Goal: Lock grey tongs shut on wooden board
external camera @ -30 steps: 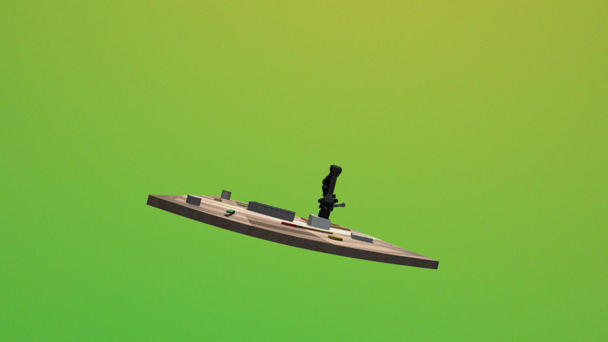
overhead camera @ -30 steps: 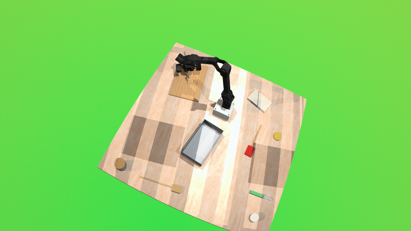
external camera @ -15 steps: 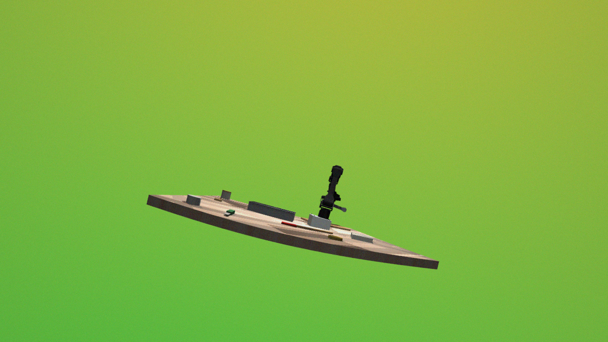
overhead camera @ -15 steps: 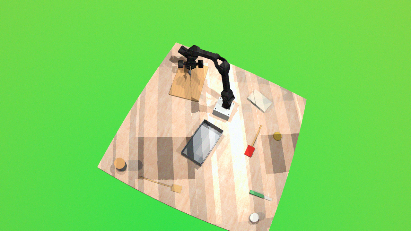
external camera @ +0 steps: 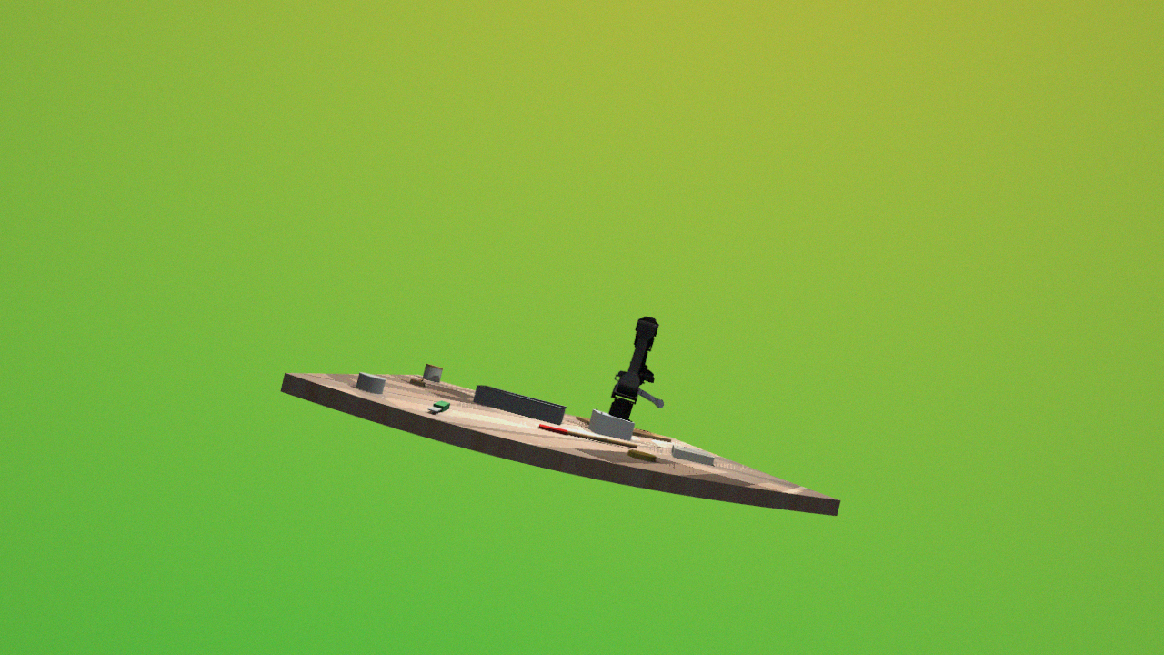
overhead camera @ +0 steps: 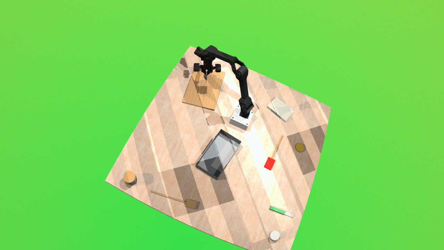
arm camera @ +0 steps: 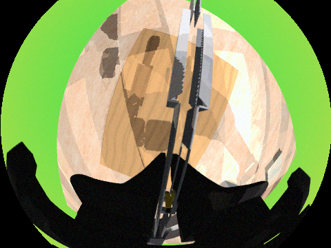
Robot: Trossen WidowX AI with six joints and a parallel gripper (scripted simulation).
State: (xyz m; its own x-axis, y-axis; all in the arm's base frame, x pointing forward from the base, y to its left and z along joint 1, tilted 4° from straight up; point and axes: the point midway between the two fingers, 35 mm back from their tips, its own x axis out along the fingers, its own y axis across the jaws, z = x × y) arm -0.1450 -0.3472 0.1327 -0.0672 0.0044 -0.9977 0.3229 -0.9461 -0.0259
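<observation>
Our jaws are clenched on the tongs above the wooden board; we should level them, lower gently, and release only once they rest flat

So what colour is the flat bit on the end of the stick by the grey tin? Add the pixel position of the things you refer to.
The nearer one, right of the tin [overhead camera: 200, 158], is red [overhead camera: 269, 163], clearest from the top.

A vivid green backdrop, shading to yellow-green toward one upper corner, surrounded a pale wood-grained tabletop, whose side edge looked dark brown; bright streaks of light and darker angular shadow patches crossed its planked surface
</observation>
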